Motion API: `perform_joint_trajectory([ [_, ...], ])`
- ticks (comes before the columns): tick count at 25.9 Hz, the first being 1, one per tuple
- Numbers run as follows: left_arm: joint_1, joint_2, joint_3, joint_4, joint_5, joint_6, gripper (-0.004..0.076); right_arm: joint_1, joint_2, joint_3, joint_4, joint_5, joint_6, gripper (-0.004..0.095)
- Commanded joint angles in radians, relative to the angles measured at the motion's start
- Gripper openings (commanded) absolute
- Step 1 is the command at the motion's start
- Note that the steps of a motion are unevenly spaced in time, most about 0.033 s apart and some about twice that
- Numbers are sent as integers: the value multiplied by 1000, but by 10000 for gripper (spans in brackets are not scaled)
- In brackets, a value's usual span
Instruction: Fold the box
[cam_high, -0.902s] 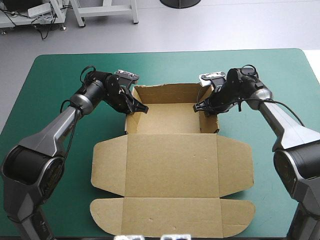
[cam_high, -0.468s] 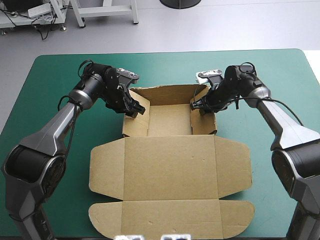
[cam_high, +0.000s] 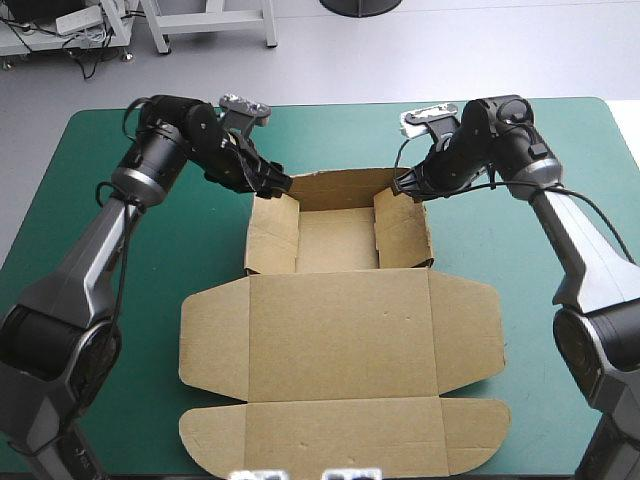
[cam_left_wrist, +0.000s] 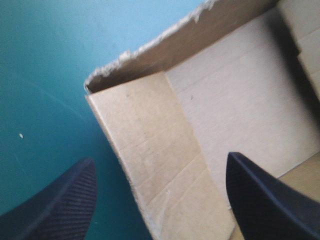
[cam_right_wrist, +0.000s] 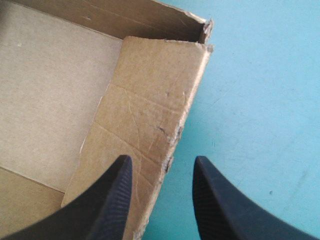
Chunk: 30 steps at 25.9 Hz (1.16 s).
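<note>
The brown box (cam_high: 340, 330) lies mid-table as an open tray with its lid flat toward the near edge. The tray's back wall (cam_high: 338, 186) stands upright. Both side walls, the left (cam_high: 272, 235) and the right (cam_high: 403, 230), lean inward. My left gripper (cam_high: 274, 184) hovers at the far left corner, open, with the left wall (cam_left_wrist: 150, 145) below and between its fingers (cam_left_wrist: 65, 200). My right gripper (cam_high: 400, 186) hovers at the far right corner, open, its fingers (cam_right_wrist: 112, 200) straddling the right wall's edge (cam_right_wrist: 150, 100) without pinching it.
Teal-green cover (cam_high: 110, 250) shows on both sides of the box and beyond the back wall. The lid's rounded end flap (cam_high: 340, 435) reaches close to the table's near edge.
Both grippers have risen and drawn back from inside the tray to its far corners. The left one has opened wide. The side walls now lean inward, and the box has shifted slightly left.
</note>
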Motion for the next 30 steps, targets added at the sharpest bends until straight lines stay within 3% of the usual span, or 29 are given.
perform_joint_trajectory([
  [1, -6, -155, -57, -97, 49, -17, 524, 1, -91, -47, -6, 37, 19, 378],
  [3, -6, -227, -57, -123, 49, -17, 517, 1, -106, -45, 2, 37, 32, 378],
  [7, -6, -449, -25, -88, 49, -11, 400, 1, -111, -33, -2, 37, 36, 378],
  [11, -6, -714, 270, -83, 49, 48, 317, 1, -78, 81, -9, 8, 36, 378],
  [19, -6, -1020, 719, -25, 47, 50, 221, 1, -39, 153, 46, -96, 28, 378],
  [23, -6, -1179, 908, -13, 47, 170, 164, 1, 1, 153, 55, -100, 28, 373],
  [26, -6, -1282, 1037, -9, 47, 227, 133, 1, 22, 153, 71, -102, 28, 255],
  [29, -6, -1362, 1122, 11, 47, 227, 102, 1, 24, 153, 69, -106, 28, -23],
  [30, -6, -1384, 1140, 16, 47, 227, 92, 1, 20, 151, 64, -109, 28, -8],
])
